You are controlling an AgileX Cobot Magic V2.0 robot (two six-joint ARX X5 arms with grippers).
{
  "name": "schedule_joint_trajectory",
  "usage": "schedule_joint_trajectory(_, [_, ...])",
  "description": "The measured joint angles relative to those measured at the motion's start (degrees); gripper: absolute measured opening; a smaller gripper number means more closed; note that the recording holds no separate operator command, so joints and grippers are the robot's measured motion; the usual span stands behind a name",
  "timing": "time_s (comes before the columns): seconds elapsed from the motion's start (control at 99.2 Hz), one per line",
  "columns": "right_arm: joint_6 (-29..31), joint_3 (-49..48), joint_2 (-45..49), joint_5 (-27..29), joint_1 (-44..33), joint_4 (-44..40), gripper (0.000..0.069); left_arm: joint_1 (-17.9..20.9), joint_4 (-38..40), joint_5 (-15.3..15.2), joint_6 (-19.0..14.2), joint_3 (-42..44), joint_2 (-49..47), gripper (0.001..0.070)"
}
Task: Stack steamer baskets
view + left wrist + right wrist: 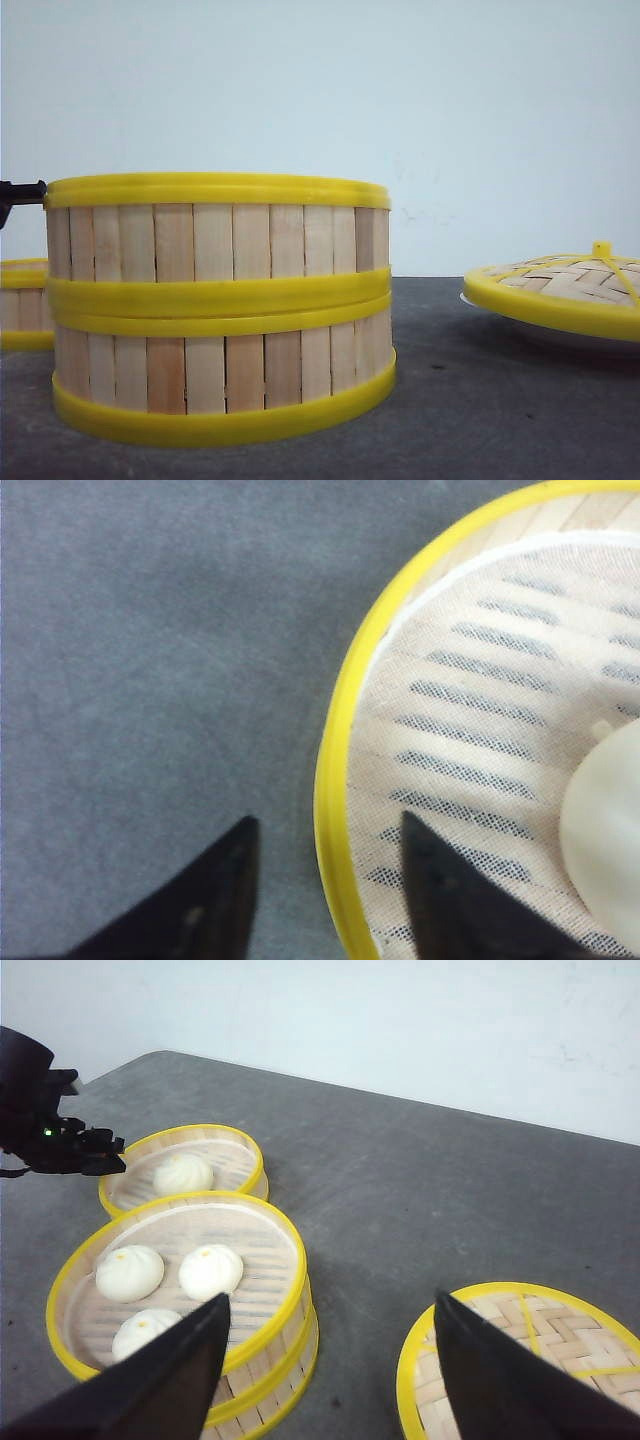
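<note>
Two steamer baskets stand stacked (220, 310) at the front left; the top one (262, 1250) holds three white buns. The third steamer basket (22, 300) (228, 1155) sits on the table behind and to the left, holding one bun (183, 1173). My left gripper (327, 818) is open and straddles that basket's yellow rim (345, 710), one finger outside over the table and the other inside over the cloth liner. It also shows as a black tip (22, 190) beside the stack. My right gripper (331, 1296) is open and holds nothing, above the table between the stack and the lid.
A domed woven lid (560, 285) (520, 1360) with a yellow rim rests on a white plate (540, 335) at the right. The dark grey table (450, 400) ends at a pale wall behind.
</note>
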Motion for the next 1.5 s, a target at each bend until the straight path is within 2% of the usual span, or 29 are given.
schedule_joint_trajectory(0.111, [0.0,0.0,0.0,0.02,0.0,0.15,0.04,0.0,-0.07,0.0,-0.48,0.0,0.61,0.0171])
schedule_joint_trajectory(0.383, [0.0,0.0,0.0,0.57,0.0,0.85,0.04,0.0,-0.55,0.15,-0.7,0.15,2.14,0.0154])
schedule_joint_trajectory(0.514, [0.0,0.0,0.0,1.53,0.0,0.98,0.04,-0.2,-0.63,0.26,-1.14,0.22,2.19,0.0056])
schedule_joint_trajectory(0.595, [0.0,0.0,0.0,1.51,0.0,0.98,0.04,-0.07,-0.98,0.07,-1.31,0.33,2.19,0.0029])
schedule_joint_trajectory(0.837, [0.0,0.0,-0.02,1.51,0.0,1.01,0.04,0.57,-3.23,0.11,-1.36,1.84,2.49,0.002])
schedule_joint_trajectory(0.988, [0.0,0.0,0.0,1.51,0.0,0.98,0.04,1.7,-7.52,0.83,-1.31,6.88,2.91,0.002])
schedule_joint_trajectory(1.119, [0.0,0.0,0.0,1.51,0.0,0.98,0.04,3.28,-11.37,2.43,-1.77,13.46,2.91,0.002])
schedule_joint_trajectory(1.311, [0.02,0.0,0.0,1.51,0.0,1.01,0.04,4.72,-18.64,8.07,-2.27,24.04,2.73,0.002])
schedule_joint_trajectory(1.502, [0.02,0.0,0.0,1.51,0.0,1.03,0.04,3.28,-22.88,13.46,0.85,27.3,-4.09,0.002])
